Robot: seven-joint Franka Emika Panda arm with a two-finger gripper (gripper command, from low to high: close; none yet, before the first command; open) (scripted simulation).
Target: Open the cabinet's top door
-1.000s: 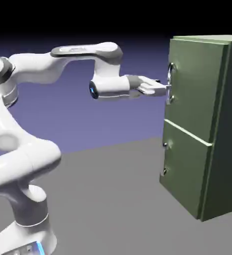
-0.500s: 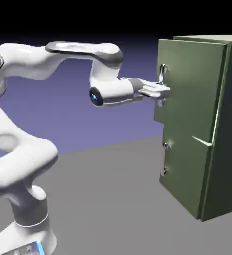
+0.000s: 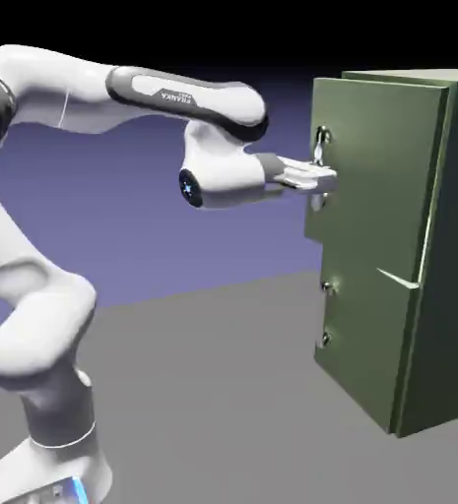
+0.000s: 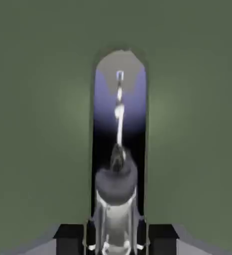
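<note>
You have the gripper (image 3: 320, 179) clamped on the handle (image 3: 320, 169) of the top door (image 3: 375, 177), and the hand view confirms it: the shiny bar (image 4: 117, 189) sits between the two fingertips (image 4: 70, 234), filling the gap. The cabinet (image 3: 439, 256) stands at the right of the exterior view, and its upper panel is already swung a little way out from the body, with its free edge ahead of the lower door (image 3: 365, 335), which sits shut beneath.

To do this step well, don't pull straight back. The door likely pivots on its far edge, so lead the hand along an arc, letting the wrist turn with the panel so the fingers stay square on the bar. Keep the grip firm; a smooth round bar could slip if the pull goes off-axis. Move steadily, and watch that the forearm (image 3: 173, 96) keeps clear of the swinging edge.
</note>
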